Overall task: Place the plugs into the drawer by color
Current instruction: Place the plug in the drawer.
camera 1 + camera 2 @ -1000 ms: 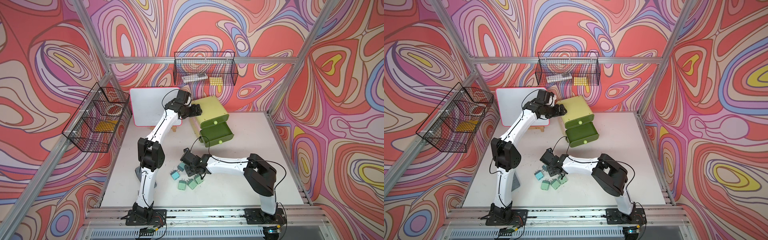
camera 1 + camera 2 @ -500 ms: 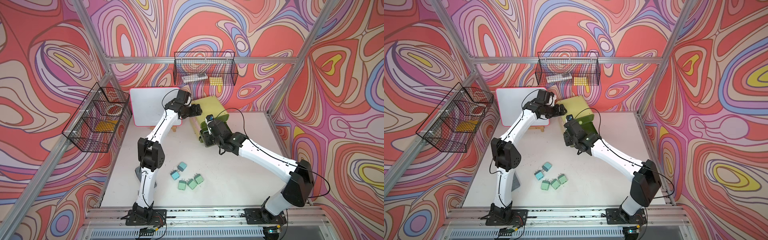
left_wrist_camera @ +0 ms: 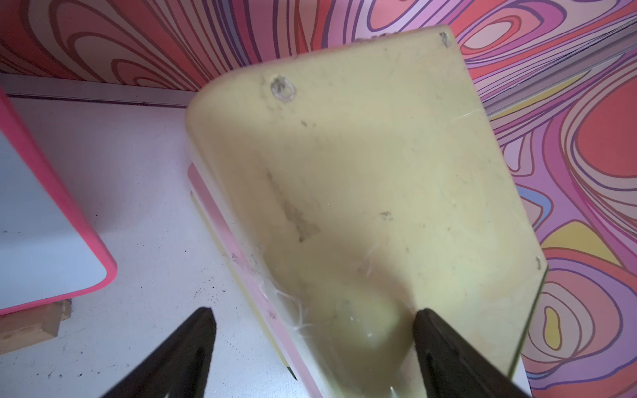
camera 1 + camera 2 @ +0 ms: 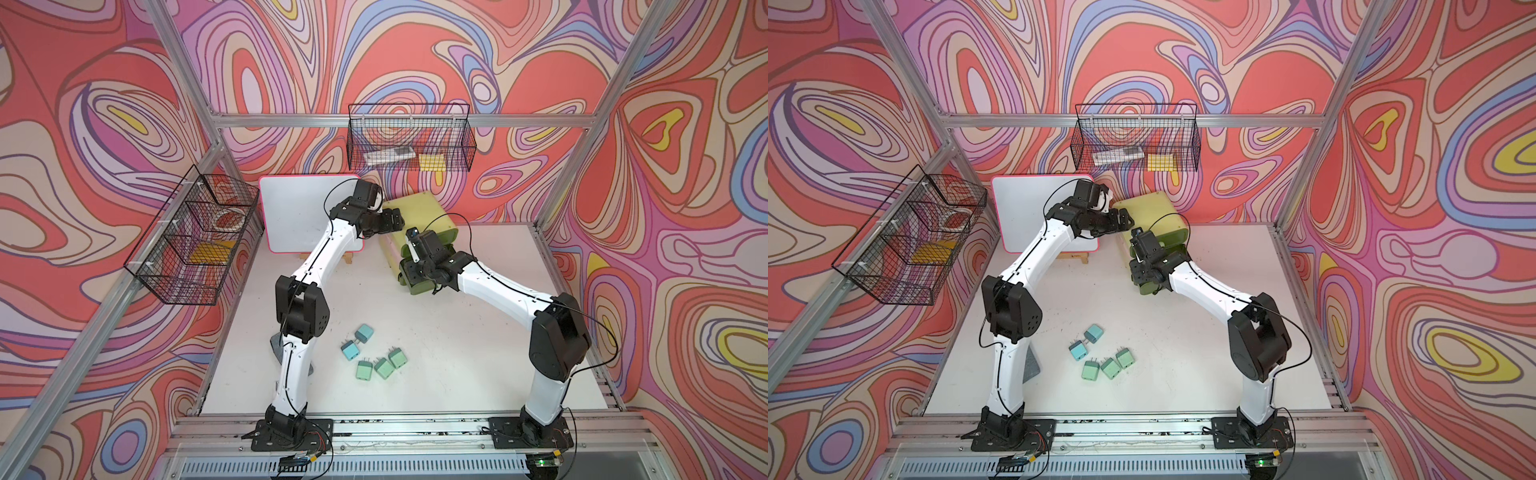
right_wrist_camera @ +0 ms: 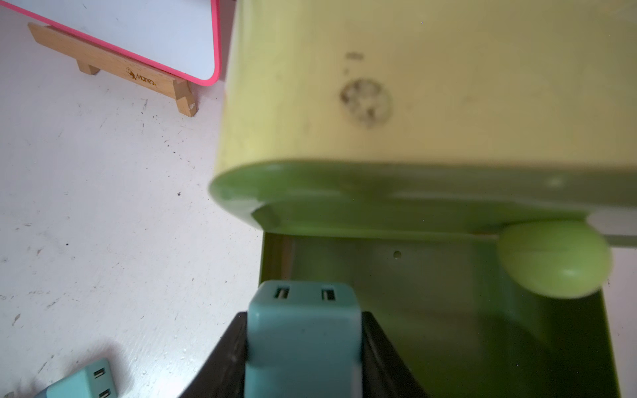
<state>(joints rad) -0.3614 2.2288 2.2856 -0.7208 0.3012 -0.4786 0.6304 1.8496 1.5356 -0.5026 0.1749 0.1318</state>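
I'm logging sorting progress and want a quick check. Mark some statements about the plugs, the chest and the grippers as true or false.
1. The right gripper is clamped on a light blue plug. True.
2. Three mint green plugs lie on the table. True.
3. Every drawer of the chest is shut. False: one drawer is pulled out, below the right gripper.
4. A pink plug lies on the table. False: only two loose blue plugs and the mint green plugs show there.
5. The left gripper holds a plug. False: its jaws are open at the chest, with no plug.
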